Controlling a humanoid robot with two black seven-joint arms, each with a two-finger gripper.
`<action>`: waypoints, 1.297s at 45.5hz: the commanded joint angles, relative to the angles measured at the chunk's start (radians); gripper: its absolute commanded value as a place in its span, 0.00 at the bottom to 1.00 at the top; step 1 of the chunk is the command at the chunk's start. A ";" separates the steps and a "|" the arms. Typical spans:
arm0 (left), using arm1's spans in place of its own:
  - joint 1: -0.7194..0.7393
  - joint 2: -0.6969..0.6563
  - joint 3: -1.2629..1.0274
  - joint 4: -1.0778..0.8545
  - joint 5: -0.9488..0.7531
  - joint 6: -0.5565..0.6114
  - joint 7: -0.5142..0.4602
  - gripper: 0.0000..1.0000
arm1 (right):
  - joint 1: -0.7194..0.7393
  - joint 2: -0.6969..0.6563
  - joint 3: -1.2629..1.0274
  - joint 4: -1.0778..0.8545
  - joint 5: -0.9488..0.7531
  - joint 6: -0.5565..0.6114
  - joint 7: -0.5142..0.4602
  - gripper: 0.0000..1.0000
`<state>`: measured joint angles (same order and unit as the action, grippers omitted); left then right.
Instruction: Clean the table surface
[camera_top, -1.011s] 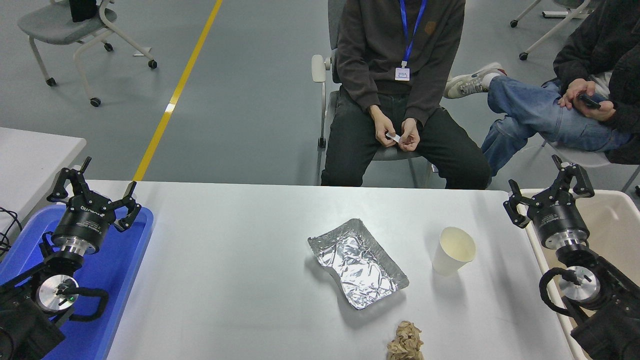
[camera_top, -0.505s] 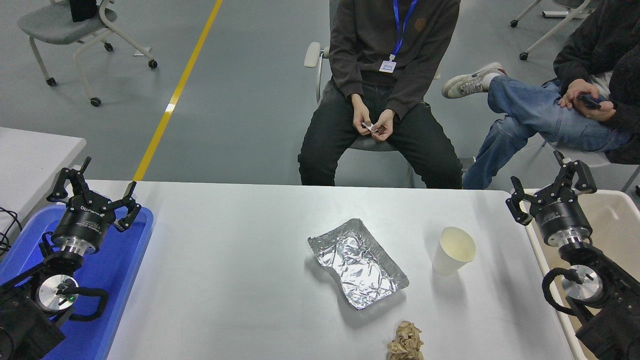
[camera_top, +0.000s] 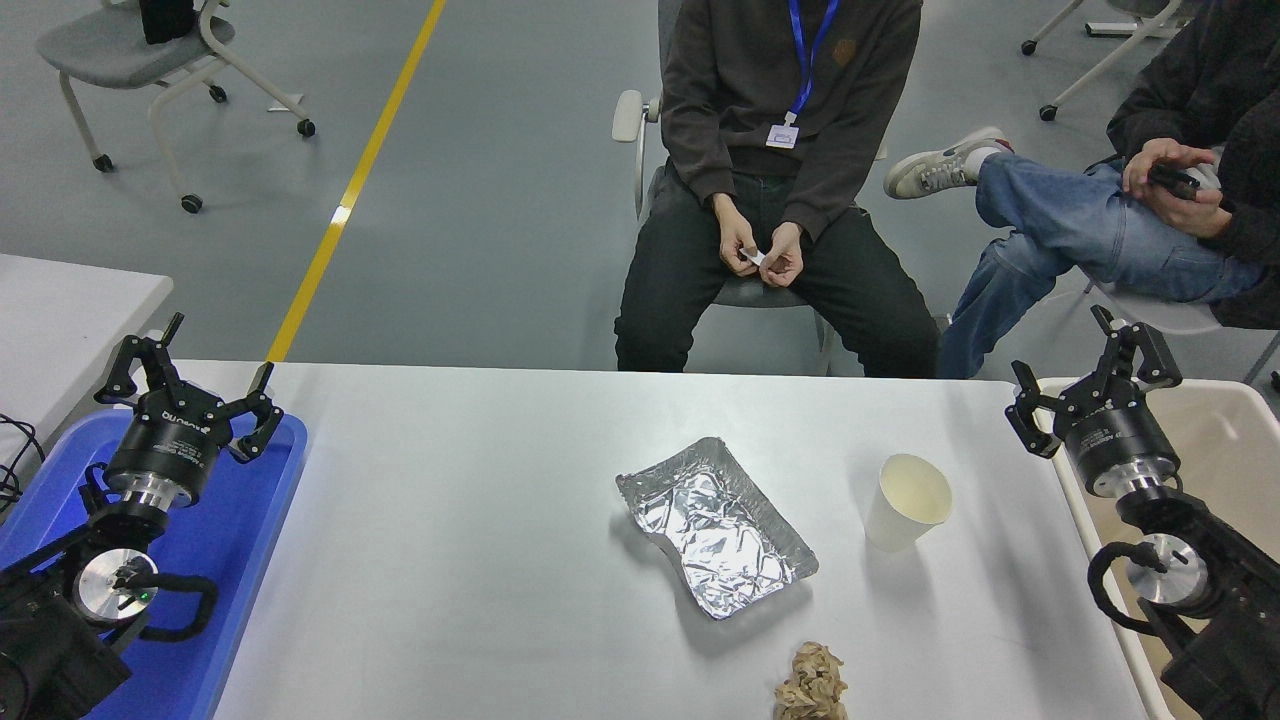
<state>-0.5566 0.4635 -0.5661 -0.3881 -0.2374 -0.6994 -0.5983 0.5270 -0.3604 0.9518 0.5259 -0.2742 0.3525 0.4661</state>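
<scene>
Head view: table surface (camera_top: 480, 560) spans the middle, below 2 seated people.
On it: crumpled foil tray (camera_top: 716, 528) at centre, paper cup (camera_top: 906, 501) to its right, brown paper wad (camera_top: 811, 684) at near edge.
My right gripper (camera_top: 1085, 378): spread wide, empty, over beige bin (camera_top: 1225, 440).
My left gripper (camera_top: 190, 375): spread wide, empty, over blue tray (camera_top: 240, 530).

Matt, smooth table surface (camera_top: 480, 560); shiny crinkled foil tray (camera_top: 715, 527); matt paper cup (camera_top: 906, 500); crumpled brown paper wad (camera_top: 811, 684) at six o'clock.
</scene>
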 joint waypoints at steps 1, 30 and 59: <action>0.001 0.000 0.000 0.000 0.001 0.000 0.000 1.00 | 0.021 -0.044 -0.103 0.008 -0.008 -0.007 -0.012 1.00; 0.000 0.000 0.000 0.000 0.000 0.000 0.000 1.00 | 0.194 -0.301 -0.513 0.120 -0.056 0.006 -0.052 1.00; 0.000 0.000 0.000 0.000 0.001 0.000 0.000 1.00 | 0.364 -0.561 -0.771 0.486 -0.342 -0.029 -0.158 1.00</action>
<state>-0.5570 0.4632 -0.5661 -0.3881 -0.2372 -0.6996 -0.5983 0.8595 -0.8382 0.2257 0.8855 -0.4969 0.3416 0.3587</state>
